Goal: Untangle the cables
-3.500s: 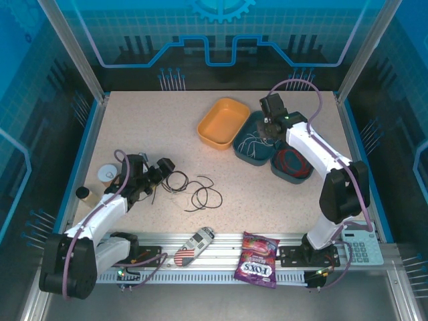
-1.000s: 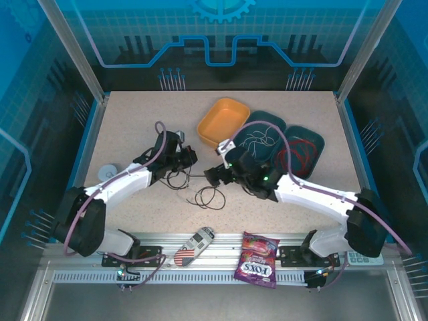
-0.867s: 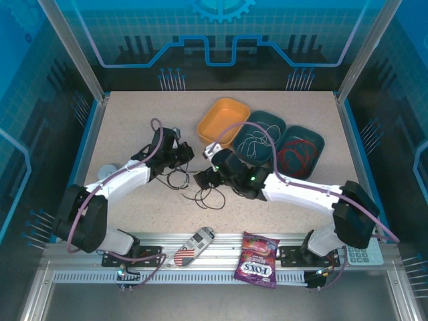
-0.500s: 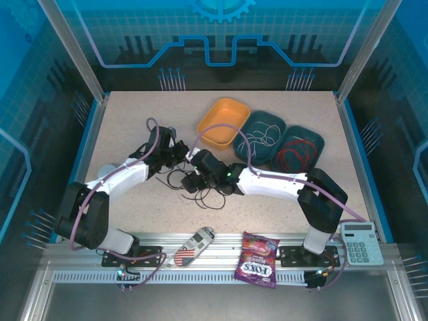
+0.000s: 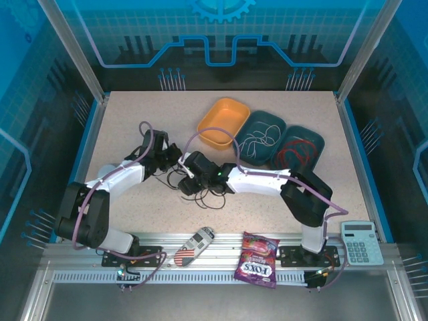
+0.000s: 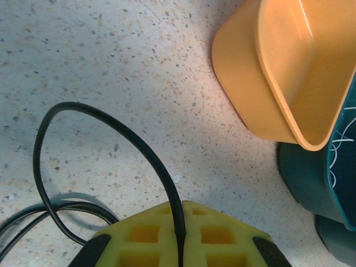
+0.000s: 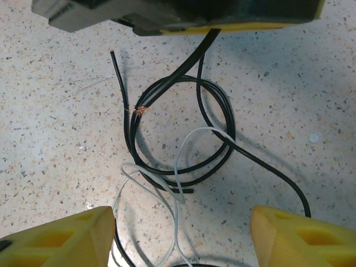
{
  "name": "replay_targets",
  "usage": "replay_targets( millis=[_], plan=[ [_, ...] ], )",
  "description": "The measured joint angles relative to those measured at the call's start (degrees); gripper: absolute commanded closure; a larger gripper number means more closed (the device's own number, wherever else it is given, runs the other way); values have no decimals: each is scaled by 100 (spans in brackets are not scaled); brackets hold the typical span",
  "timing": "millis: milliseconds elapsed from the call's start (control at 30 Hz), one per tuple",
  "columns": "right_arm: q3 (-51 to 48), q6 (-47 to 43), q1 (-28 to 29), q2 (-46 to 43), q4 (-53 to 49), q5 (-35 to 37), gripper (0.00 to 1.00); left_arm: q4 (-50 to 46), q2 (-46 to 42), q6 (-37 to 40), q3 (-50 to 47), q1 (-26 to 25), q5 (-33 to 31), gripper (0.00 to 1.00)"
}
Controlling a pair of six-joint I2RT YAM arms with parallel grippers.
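My left gripper [image 5: 174, 160] is shut on the black cable [image 6: 111, 125]; the strand runs straight between its yellow fingers [image 6: 144, 233]. The rest of that black cable [image 7: 222, 139] lies coiled on the table, with a thin white wire [image 7: 178, 161] looped across it. My right gripper [image 7: 181, 236] hovers open over this tangle, one finger on each side and touching nothing; in the top view the right gripper [image 5: 186, 185] sits just in front of the left one. More white cable [image 5: 257, 139] lies in one teal tray [image 5: 275, 122], and the red cable [image 5: 294, 155] in the other.
An orange tray [image 5: 222, 120] stands behind the grippers, close to the left gripper's front. At the near rail lie a candy bag [image 5: 258, 267], a calculator [image 5: 361, 242] and a small patterned object [image 5: 194, 245].
My right arm has swung from the teal trays leftward to the tangle beside the left gripper. The left gripper has lifted a black strand and drifted slightly right.
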Motion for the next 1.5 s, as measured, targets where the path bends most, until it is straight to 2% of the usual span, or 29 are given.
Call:
replay_targets(
  millis=[700,1233,1433,1500],
  plan=[
    [741,-393,37,782,-118,282,43,15,76,-149,-166,352,-553,100],
    [833,-415,20,1064,96,-144,50,13,109,-149,-332,474,-743,99],
    [833,-391,-22,1110,262,-345,62,20,114,-160,-332,509,-752,99],
    [863,-402,-33,1176,603,-479,65,-11,120,-144,-334,452,-570,99]
  ],
)
